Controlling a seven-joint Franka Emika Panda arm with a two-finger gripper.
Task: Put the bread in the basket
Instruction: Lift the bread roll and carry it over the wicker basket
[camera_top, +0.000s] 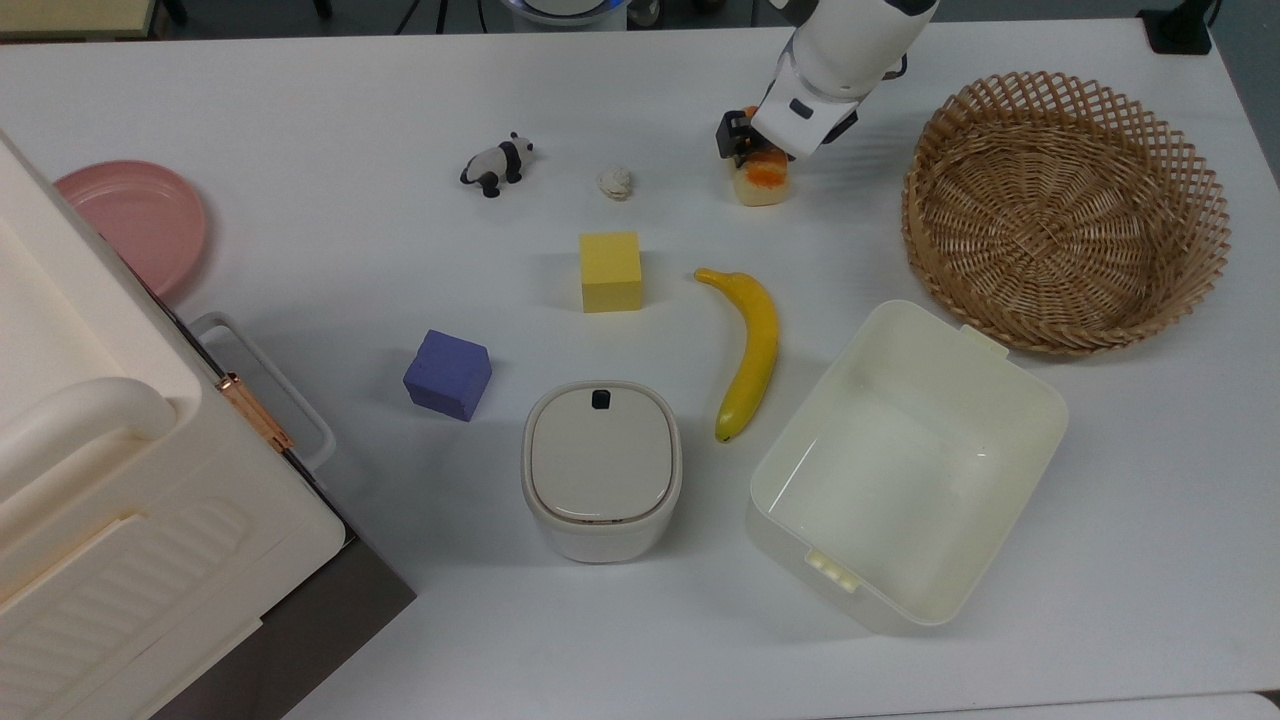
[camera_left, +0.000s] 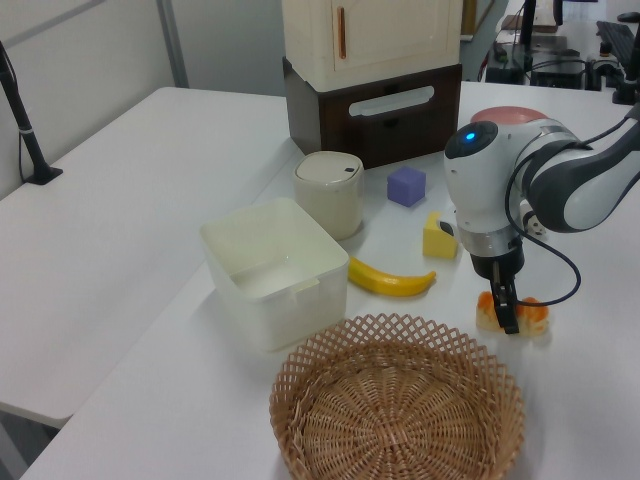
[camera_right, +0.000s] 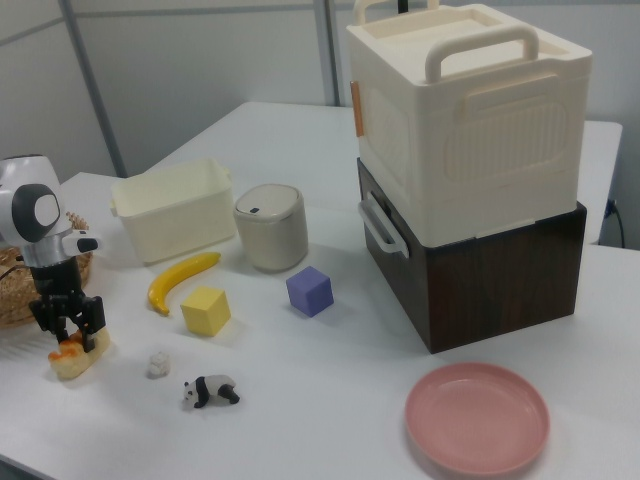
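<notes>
White counter (camera_top: 300, 120) carries every item. Directly under the hand (camera_top: 752, 152) (camera_left: 507, 315) (camera_right: 68, 322), the bread (camera_top: 762, 180) (camera_left: 527, 316) (camera_right: 76, 360) lies flat on it, the fingers set down around its middle, closing on it. Beside the hand, to the top view's right, the basket (camera_top: 1066, 210) (camera_left: 398, 407) sits apart from both.

The gripper (camera_top: 752, 152) covers much of the bread (camera_top: 762, 182); the basket (camera_right: 20, 290) is cut off at the right view's left edge.

lab: white tables (camera_top: 300, 120), partition walls (camera_right: 200, 60)
</notes>
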